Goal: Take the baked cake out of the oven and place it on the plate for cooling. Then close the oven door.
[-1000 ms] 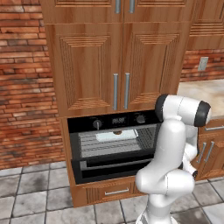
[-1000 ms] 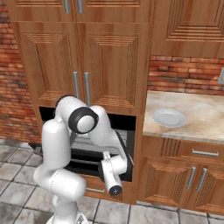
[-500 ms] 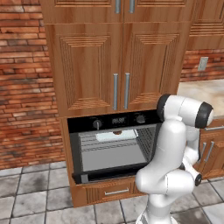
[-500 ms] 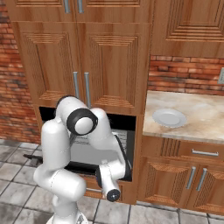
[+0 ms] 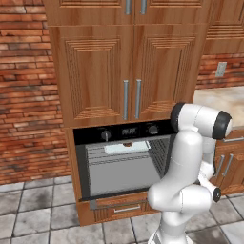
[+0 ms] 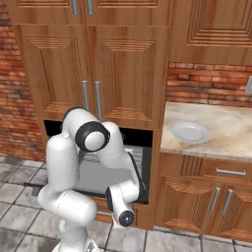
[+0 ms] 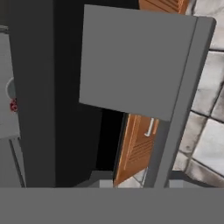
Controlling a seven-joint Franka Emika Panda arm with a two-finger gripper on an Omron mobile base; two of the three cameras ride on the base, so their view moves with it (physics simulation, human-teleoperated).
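Oven (image 5: 124, 157) stands open, its door (image 5: 121, 174) lowered toward you. Cake (image 5: 127, 144) sits as 1 small brown lump on the pale tray (image 5: 125, 147) on the upper rack. Plate (image 6: 190, 132) rests on the bench (image 6: 221, 133) at right. You cannot tell how the jaws stand.

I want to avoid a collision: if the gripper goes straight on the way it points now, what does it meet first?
Most likely the opened oven door, whose grey handle lies straight ahead in the hand view. How far away it lies is unclear.
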